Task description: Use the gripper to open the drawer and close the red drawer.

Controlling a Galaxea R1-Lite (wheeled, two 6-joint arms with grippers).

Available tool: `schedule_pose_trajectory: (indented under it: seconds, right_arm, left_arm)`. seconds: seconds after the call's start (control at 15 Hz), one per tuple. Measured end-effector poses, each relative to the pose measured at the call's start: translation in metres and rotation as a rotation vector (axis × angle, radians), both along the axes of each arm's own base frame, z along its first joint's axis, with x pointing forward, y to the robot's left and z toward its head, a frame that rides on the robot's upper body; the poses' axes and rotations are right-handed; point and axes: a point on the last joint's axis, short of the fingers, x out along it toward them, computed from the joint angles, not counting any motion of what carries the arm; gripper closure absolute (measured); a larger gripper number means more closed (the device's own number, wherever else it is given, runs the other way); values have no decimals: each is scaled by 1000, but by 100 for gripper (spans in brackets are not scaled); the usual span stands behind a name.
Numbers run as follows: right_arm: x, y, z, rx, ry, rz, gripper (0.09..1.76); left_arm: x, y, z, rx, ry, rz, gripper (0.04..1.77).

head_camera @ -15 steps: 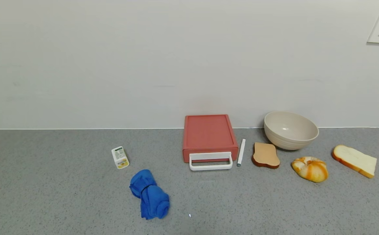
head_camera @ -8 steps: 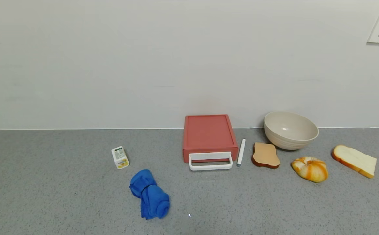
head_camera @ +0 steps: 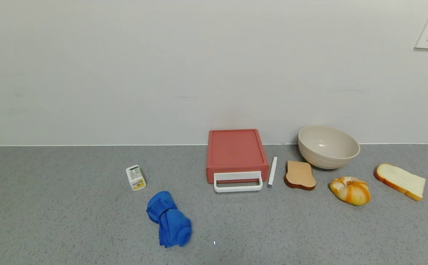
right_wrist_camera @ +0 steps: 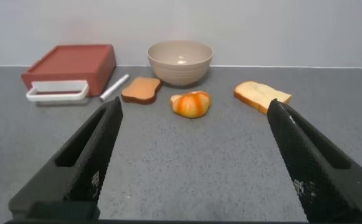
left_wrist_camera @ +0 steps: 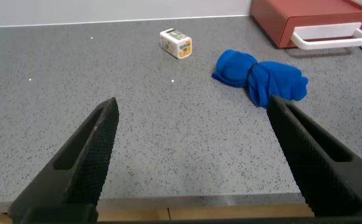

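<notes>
The salmon-red drawer [head_camera: 236,152] sits against the back wall, pushed in, its white loop handle [head_camera: 238,183] facing the front. It also shows in the left wrist view as the drawer [left_wrist_camera: 305,18] and in the right wrist view as the drawer [right_wrist_camera: 71,65]. Neither arm appears in the head view. My left gripper [left_wrist_camera: 193,106] hovers open over the counter's front edge, far from the drawer. My right gripper [right_wrist_camera: 193,109] is open too, held high over bare counter, with nothing between its fingers.
A blue cloth [head_camera: 169,219] and a small white carton [head_camera: 135,177] lie left of the drawer. A white marker [head_camera: 272,171], brown toast [head_camera: 300,175], beige bowl [head_camera: 328,146], croissant [head_camera: 350,190] and bread slice [head_camera: 400,181] lie to its right.
</notes>
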Motion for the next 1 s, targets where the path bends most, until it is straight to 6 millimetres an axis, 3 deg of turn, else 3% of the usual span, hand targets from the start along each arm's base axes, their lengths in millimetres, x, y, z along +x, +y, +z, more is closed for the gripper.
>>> schedule_pose_trajectory:
  seconds: [0.2,0.33,1.0]
  right_arm:
    - [22,0,-41,-65,67,7,14]
    - [27,0,-54,-65,103,11,14]
    - [28,0,-59,-62,120,12,14]
  left_arm:
    - [0,0,0,0,0,0,9]
    - [0,0,0,0,0,0,9]
    - [0,0,0,0,-3,0,9]
